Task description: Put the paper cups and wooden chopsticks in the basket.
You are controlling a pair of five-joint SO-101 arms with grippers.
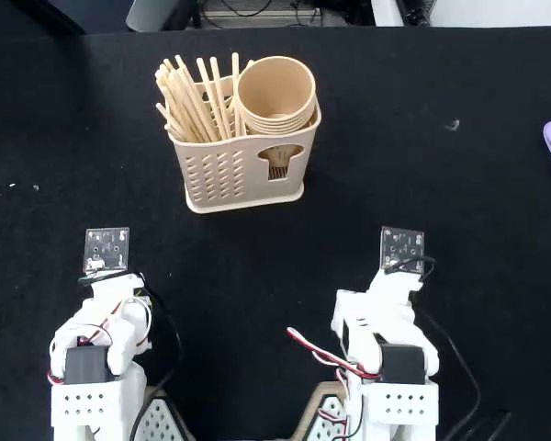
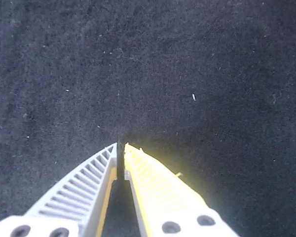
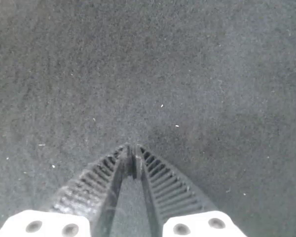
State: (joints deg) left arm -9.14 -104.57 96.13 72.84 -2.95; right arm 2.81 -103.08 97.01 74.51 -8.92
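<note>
**Basket** (image 1: pixel 243 170): beige, perforated, 2 compartments; stands upright on the far half of the desk (image 1: pixel 459 230).
**Paper cups** (image 1: pixel 275 92): 1 nested stack, seated in the basket's compartment on the high view's right.
**Wooden chopsticks** (image 1: pixel 197 101): 1 bundle, upright and fanned, in the other compartment.
**Left claw** (image 2: pixel 121 148): fingers together, holding nothing, over bare black cloth.
**Right claw** (image 3: pixel 132 150): fingers together, holding nothing, over bare cloth.
**Arms**: 1 (image 1: pixel 101 312) and 1 (image 1: pixel 390 312), folded at the desk's near edge, well apart from the basket.
**Status**: judged complete; no loose cup or chopstick lies on the cloth, nothing apparently left to load.
</note>
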